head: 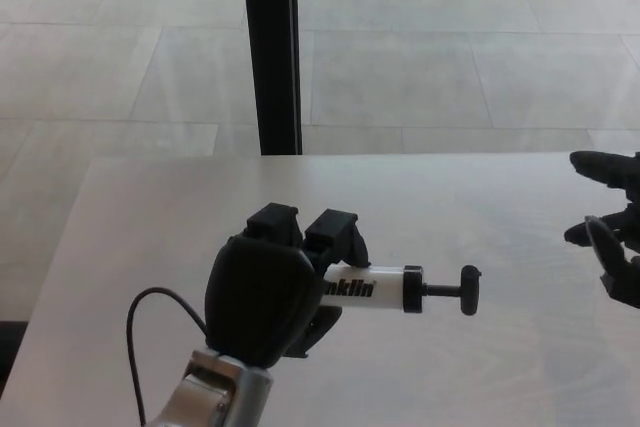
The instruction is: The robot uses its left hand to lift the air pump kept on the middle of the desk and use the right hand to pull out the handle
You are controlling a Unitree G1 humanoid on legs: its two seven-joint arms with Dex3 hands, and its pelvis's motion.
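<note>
left robot hand (268,292) grips the air pump (385,287) above the desk (480,367); right robot hand (612,222) spread wide, apart.

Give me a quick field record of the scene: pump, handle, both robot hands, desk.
pump: white barrel, lying sideways, held above the desk
handle: black T-handle at the pump's right end, rod partly showing, nothing touching it
left robot hand: shut on the pump's left end
right robot hand: at the right edge, fingers apart, holding nothing, apart from the handle
desk: pale top
</note>
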